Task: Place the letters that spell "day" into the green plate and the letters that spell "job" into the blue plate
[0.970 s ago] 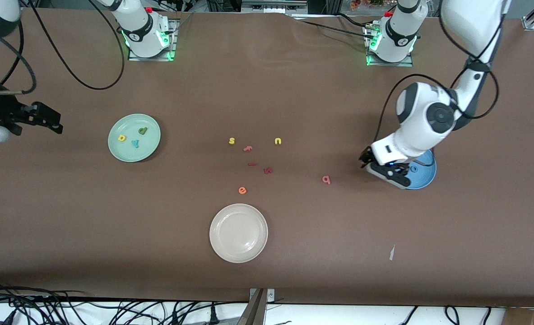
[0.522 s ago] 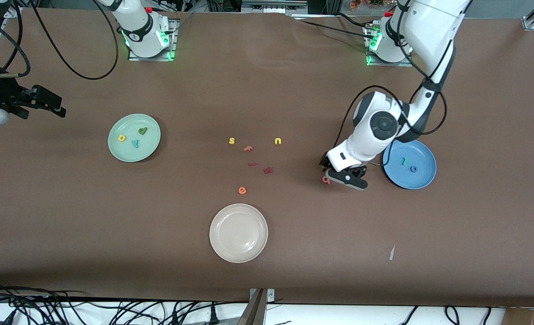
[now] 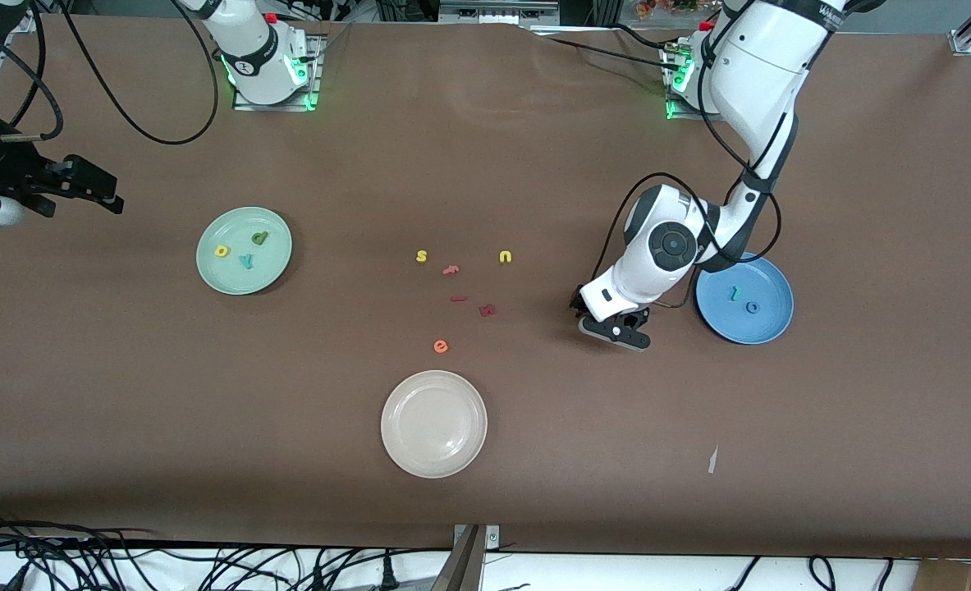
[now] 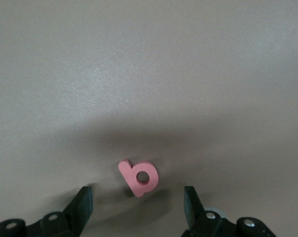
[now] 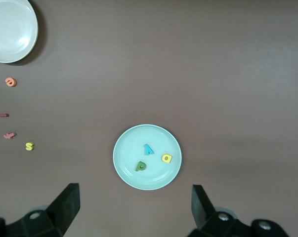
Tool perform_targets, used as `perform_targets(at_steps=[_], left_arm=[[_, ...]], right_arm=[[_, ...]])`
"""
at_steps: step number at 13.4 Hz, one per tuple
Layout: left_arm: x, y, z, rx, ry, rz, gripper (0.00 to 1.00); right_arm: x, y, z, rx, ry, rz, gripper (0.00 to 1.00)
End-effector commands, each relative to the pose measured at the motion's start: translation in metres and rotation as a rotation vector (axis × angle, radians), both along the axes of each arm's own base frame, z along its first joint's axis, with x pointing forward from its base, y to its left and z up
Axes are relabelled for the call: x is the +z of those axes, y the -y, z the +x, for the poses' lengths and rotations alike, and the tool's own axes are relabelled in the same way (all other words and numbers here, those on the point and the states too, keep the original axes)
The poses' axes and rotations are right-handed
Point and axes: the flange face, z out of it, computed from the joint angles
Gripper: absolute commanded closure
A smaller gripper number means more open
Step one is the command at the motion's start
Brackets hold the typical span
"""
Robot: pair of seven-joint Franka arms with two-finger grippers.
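Lining up the left end effector (image 4: 138, 210) over the pink "b" (image 4: 139, 177), fingers spread wide either side, nothing held. "b" lies flat on the desk (image 3: 534, 460) beside the blue plate (image 3: 768, 328), which already has the teal hook (image 3: 734, 292) and "o" (image 3: 753, 308). I'd drop straight down, centre it, close on the thin foam low to the desk. Green plate (image 3: 214, 279) has "day". Right end effector (image 5: 136, 210) waits high over the green plate, wide, empty.
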Motion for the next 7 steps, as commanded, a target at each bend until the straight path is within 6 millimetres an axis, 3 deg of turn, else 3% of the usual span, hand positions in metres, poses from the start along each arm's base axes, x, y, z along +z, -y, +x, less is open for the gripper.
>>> perform_targets(at_steps=[1,2,4,7], left_arm=[[0.003,0.009,0.003,0.009,0.008,-0.013,0.21],[-0.001,0.009,0.003,0.009,0.004,-0.011,0.23],[-0.003,0.010,0.002,0.007,0.003,-0.010,0.45],[-0.007,0.011,0.008,0.009,0.009,-0.012,0.47]], right_arm=[[0.004,0.000,-0.005,0.001,0.011,-0.015,0.00],[0.004,0.000,-0.005,-0.001,0.010,-0.014,0.00],[0.004,0.001,-0.005,-0.004,0.011,-0.015,0.00],[0.004,0.003,-0.004,-0.007,0.014,-0.015,0.00]])
